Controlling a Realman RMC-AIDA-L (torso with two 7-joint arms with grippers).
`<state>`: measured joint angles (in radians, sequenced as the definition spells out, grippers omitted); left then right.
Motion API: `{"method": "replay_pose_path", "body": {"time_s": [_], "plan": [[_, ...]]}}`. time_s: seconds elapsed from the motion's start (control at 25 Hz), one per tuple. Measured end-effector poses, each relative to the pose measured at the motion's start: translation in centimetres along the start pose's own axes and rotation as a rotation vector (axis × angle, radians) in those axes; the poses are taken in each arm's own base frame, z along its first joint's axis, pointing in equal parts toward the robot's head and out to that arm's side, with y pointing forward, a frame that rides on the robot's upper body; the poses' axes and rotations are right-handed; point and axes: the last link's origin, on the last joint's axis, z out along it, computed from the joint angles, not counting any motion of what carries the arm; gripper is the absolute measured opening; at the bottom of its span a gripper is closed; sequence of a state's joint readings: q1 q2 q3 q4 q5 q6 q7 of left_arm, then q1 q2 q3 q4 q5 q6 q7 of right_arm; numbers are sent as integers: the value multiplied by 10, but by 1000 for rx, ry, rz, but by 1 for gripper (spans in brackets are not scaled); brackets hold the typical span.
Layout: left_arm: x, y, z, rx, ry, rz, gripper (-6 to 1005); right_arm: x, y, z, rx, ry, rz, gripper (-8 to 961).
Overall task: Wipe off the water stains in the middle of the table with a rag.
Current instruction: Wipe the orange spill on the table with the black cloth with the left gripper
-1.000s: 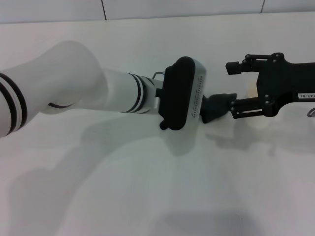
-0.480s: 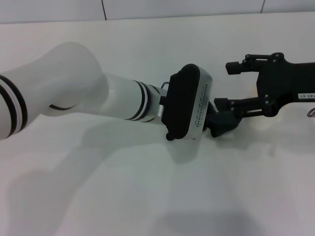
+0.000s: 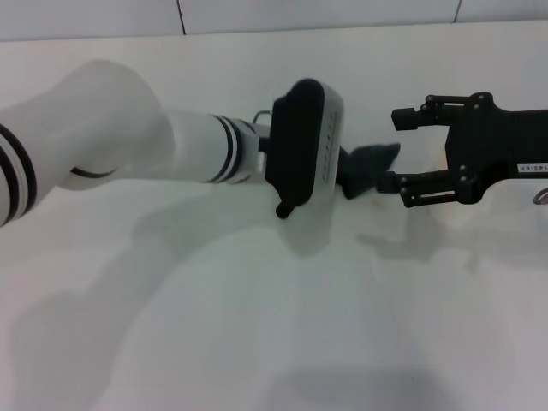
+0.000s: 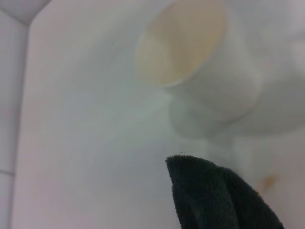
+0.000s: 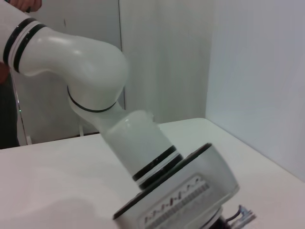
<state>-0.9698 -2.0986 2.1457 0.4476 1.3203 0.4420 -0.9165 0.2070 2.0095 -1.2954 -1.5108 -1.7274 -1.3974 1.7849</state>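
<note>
White glossy left arm with black double rings, flat black-and-grey wrist block bearing dotted lettering. Right gripper matte black, bolted linkage fingers, small white label.

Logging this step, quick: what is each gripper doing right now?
Left gripper: fingers hidden; the dark green-black soft rag sticks out from it.
Right gripper: open, empty, well above the rag.

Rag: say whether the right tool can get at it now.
Probably yes. The rag is low at the table, well below the open right tool, nothing between them, though the left arm holds it.
</note>
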Motion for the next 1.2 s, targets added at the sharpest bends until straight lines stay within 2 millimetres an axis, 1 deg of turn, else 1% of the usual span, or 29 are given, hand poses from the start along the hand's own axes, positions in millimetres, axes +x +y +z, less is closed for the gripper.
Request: {"method": "replay_pose_path", "body": {"time_s": [0.04,0.08,0.2,0.32,0.44,0.92,1.2], "plan": [[0,0,0,0,0,0,99,0,0,0,-1,0,0,825],[-2,-5,-1,20,-4,-10,99,0,0,0,-1,0,0,825],[-3,-7,-2,28,-5,-3,100,0,0,0,-1,0,1,825],[-1,-6,-1,28,1,12,101,0,0,0,-1,-1,1,825],[6,-5,1,23,18,35,102,0,0,0,-1,-1,1,825],[7,-5,1,24,16,40,105,1,0,1,0,-1,2,824],[14,0,4,10,41,45,107,0,0,3,-1,-1,-2,824]]}}
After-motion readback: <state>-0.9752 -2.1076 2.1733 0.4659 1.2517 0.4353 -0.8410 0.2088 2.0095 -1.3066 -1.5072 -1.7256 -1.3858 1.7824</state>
